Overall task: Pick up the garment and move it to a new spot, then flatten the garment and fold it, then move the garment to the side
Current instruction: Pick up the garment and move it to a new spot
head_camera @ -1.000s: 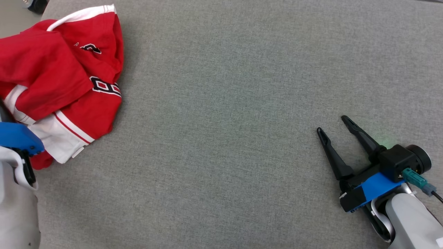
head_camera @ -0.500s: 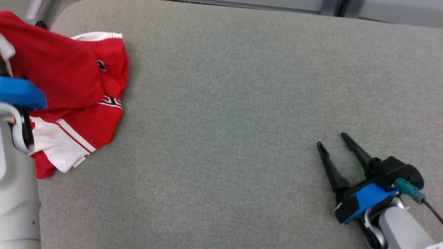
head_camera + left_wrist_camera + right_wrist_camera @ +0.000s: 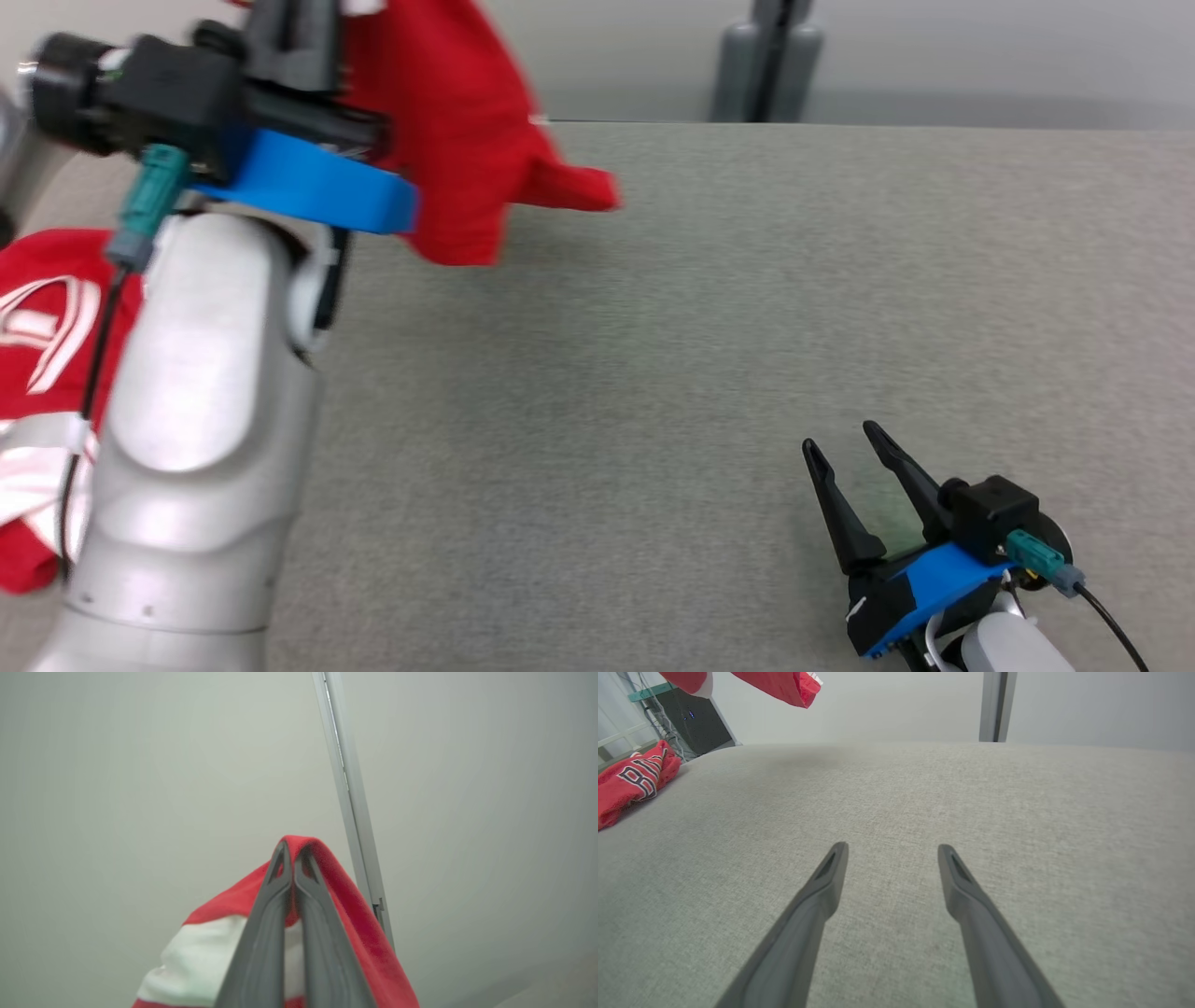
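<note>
- The garment [image 3: 457,140], a red jersey with white trim, lay crumpled at the left edge of the bench a second ago. Now it hangs in the air, and another red garment is still heaped there.
- The left pincer [image 3: 290,851], spread a second ago, is pressed together on a red fold.
- The pick-up looks made; the carry to a new spot comes next.
- The right pincer [image 3: 840,439] stays spread, low at the near right.
- The bench [image 3: 653,373] is covered in grey cloth; behind it stand a pale wall and a grey post [image 3: 767,56].
</note>
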Available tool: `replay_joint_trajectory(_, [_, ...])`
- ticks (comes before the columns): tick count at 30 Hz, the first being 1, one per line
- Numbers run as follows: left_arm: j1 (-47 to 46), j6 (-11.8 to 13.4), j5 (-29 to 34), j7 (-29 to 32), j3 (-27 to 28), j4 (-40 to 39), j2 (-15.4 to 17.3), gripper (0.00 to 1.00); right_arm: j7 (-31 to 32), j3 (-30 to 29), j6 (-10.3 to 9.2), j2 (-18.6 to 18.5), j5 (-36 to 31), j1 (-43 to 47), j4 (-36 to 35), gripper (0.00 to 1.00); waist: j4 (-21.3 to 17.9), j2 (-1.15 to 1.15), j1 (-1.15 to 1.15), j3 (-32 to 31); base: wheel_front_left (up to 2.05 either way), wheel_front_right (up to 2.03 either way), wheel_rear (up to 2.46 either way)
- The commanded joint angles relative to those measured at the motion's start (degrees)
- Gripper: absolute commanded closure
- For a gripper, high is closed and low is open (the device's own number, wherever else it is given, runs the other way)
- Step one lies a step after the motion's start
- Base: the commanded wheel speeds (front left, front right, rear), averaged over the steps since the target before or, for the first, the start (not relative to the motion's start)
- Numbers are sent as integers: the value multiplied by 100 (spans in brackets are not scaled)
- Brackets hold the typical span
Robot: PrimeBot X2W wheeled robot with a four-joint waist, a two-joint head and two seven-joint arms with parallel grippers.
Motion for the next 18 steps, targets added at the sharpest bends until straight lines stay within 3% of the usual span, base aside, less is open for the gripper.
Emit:
replay_joint_trajectory(1, [-110, -40, -191, -15, -247, -130, -113, 100, -2, -71, 0, 61, 11, 94, 19, 0, -365, 0, 0, -248, 0, 0, 0])
replay_joint_trajectory(8, [195, -26, -977, -14, -945, -179, -470, 100, -1, -239, 0, 215, 18, 307, 121, 0, -977, 0, 0, -394, 0, 0, 0])
replay_joint_trajectory(15, [1058, -19, -1399, -14, -1039, 252, -579, 100, -1, -317, 0, 294, 20, 507, 134, 0, -1220, 0, 0, -545, 0, 0, 0])
replay_joint_trajectory(17, [1398, 21, -1450, -15, -983, 476, -589, 51, -1, -354, 0, 301, 22, 559, 138, 0, -1226, 0, 0, -596, 0, 0, 0])
replay_joint_trajectory(18, [1625, 44, -1596, -14, -954, 711, -589, 7, -1, -370, 0, 303, 20, 591, 139, 0, -1220, 0, 0, -625, 0, 0, 0])
